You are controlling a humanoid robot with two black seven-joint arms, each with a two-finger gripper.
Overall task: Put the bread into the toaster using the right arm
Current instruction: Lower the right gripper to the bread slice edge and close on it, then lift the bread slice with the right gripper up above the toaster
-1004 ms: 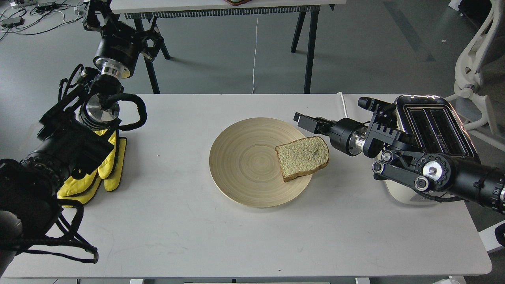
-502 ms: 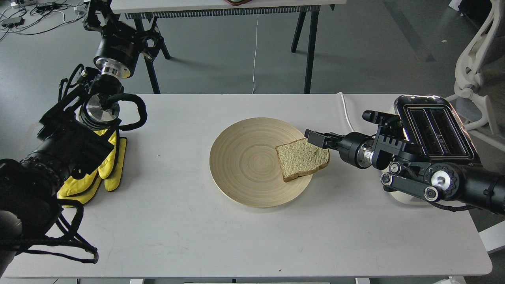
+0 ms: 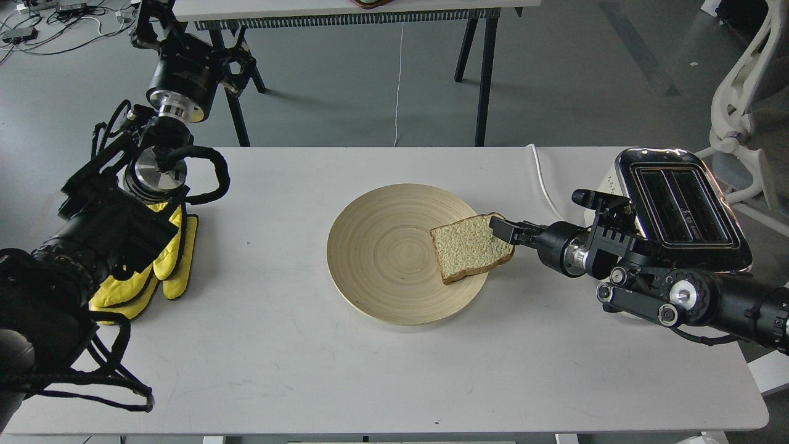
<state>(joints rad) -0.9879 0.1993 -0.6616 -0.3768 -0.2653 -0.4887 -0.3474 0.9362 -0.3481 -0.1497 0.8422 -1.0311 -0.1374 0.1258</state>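
The bread (image 3: 470, 248) lies flat on the right rim of a round wooden plate (image 3: 382, 253) at the table's middle. My right arm comes in from the right, and its slim black gripper (image 3: 502, 229) is low at the bread's upper right edge, touching or just short of the crust. Its fingers look dark and close together, so I cannot tell whether they are open. The cream-white toaster (image 3: 678, 206) with a chrome top and two empty slots stands at the right, just behind my right arm. My left arm rests at the far left; its gripper (image 3: 145, 21) is dark and unclear.
Yellow gloves (image 3: 169, 259) lie under my left arm at the table's left. The toaster's white cord (image 3: 542, 179) runs off the table's back edge. A white chair (image 3: 739, 117) stands to the right of the table, and another table's legs (image 3: 484, 74) stand behind it.
My right gripper has moved right, down and nearer, from above the plate's upper right rim to the bread's upper right edge. The bread, plate and left arm have not moved.
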